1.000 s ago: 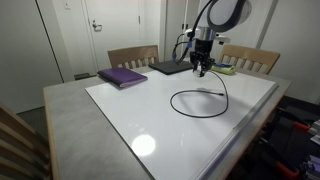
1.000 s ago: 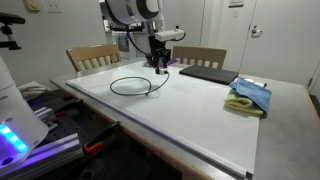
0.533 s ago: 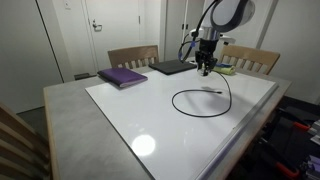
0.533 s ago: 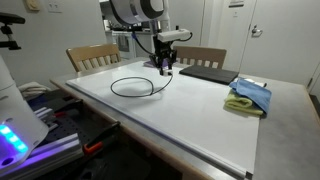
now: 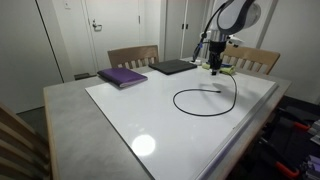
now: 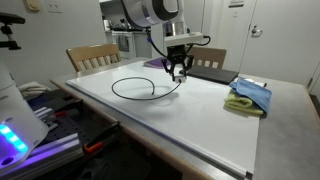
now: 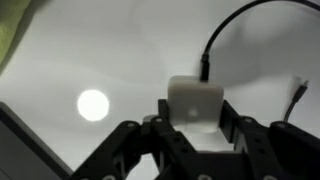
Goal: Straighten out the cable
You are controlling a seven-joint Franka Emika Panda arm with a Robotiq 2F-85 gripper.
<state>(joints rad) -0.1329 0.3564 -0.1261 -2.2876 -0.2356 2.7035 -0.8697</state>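
Clamped on the small white plug block [image 7: 195, 100] of the cable [image 7: 207, 50]. Seen in the wrist view seated between the two fingers [image 7: 133, 140] of the gripper [image 6: 178, 74], with the black cord leaving its top and curving away. Neither released nor clenched on nothing.

Carried over the last second along the far edge of the table [image 5: 120, 120]: away from the purple book [image 5: 122, 76], past the laptop [image 5: 172, 67], toward the corner with the green-and-blue cloth [image 6: 250, 96]. Held low over the white surface near that edge. Lifted clear, not skimming it.

Dragged the near stretch of cord along too, widening and slightly flattening the curl on the middle of the table compared with a second ago. Still looped, though: swinging out from the plug, round toward the front edge, back up, ending in a loose tip [image 5: 214, 88] just short of the plug, inside the curve.

Reading for the task: pulling the right way and taking out slack, but well short of straight. Judged early to midway.

Likely need: more hauling toward the cloth corner until the tail trails behind.

Risks: sliding the whole loop bodily instead of opening it, with nothing pinning the free end. Also running out of table by the cloth.
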